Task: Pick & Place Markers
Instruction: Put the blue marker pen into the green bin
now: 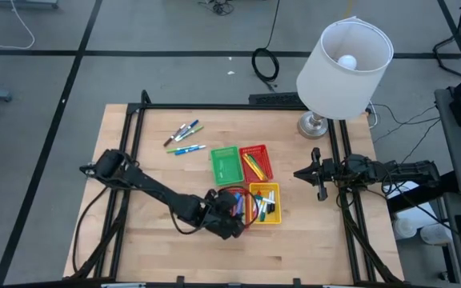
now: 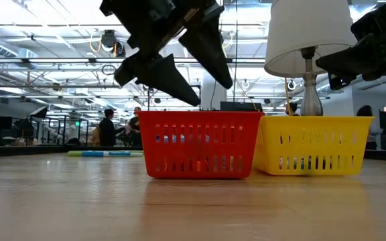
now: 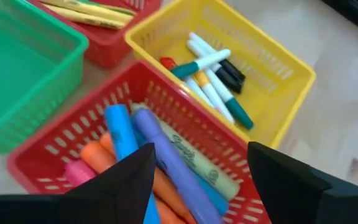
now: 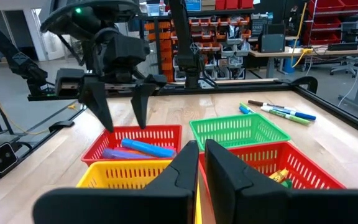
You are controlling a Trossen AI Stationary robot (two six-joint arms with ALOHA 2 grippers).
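The left gripper (image 4: 122,109) hangs wide open and empty over the red basket (image 4: 143,135), a drop seemingly done, so next comes fetching the loose markers (image 1: 184,136).

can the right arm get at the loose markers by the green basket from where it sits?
Probably not directly. The right gripper waits at the table's right edge, jaws shut; the loose markers lie beyond the green basket and a red basket.

it was a robotics lab or workshop: a pale wooden table (image 1: 294,248) stood on a grey concrete floor (image 1: 174,48), with tall shelves of red and orange storage bins (image 4: 229,28), long workbenches (image 4: 303,53), and people (image 2: 106,127) under bright strip ceiling lights (image 2: 39,30).
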